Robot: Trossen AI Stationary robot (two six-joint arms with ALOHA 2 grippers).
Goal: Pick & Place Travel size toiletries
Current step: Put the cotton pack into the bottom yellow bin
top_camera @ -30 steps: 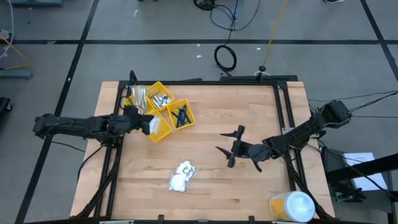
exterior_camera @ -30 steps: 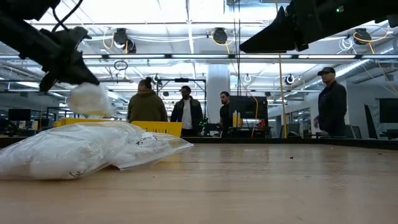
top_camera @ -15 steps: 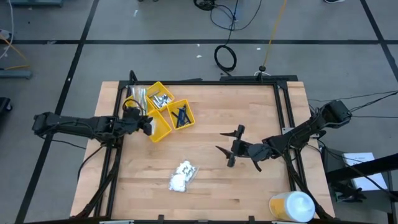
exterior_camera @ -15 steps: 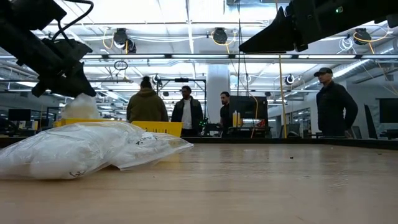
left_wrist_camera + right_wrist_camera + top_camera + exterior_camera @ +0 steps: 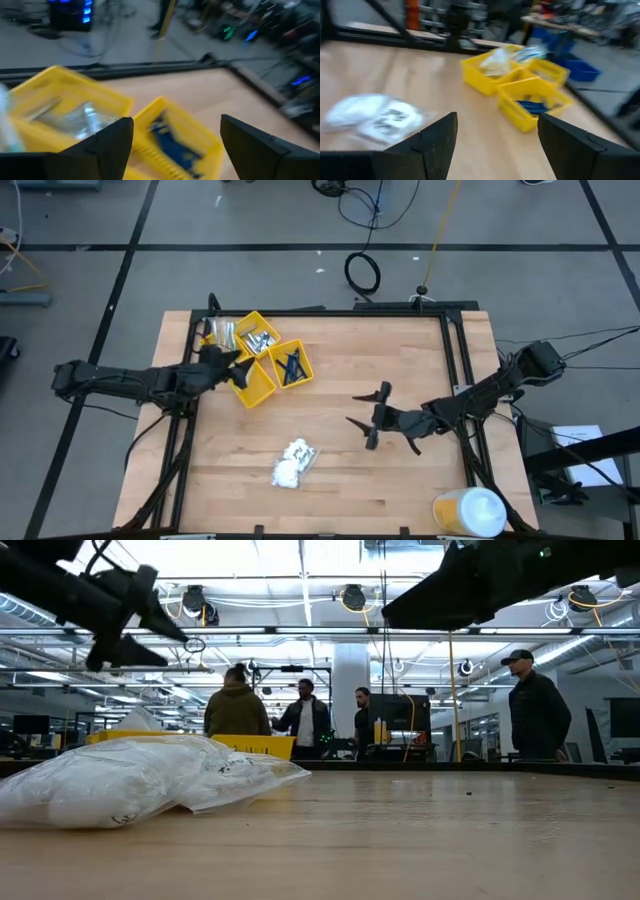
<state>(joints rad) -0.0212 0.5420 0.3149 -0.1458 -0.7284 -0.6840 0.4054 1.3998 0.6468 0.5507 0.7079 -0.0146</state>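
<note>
High view: left gripper (image 5: 232, 366) fingers spread wide, empty, over near compartment of yellow tray (image 5: 262, 387). Blue sticks (image 5: 291, 366) and silvery packets (image 5: 258, 340) lie in other compartments. Clear bags of white lumps (image 5: 293, 462) on table, close together. Right gripper (image 5: 366, 420) wide, empty, mid-table.
Low view: bags foreground left; people beyond table.
Wrist views: both finger pairs parted, nothing between.

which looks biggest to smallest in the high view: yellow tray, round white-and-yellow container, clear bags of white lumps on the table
1. yellow tray
2. round white-and-yellow container
3. clear bags of white lumps
</note>
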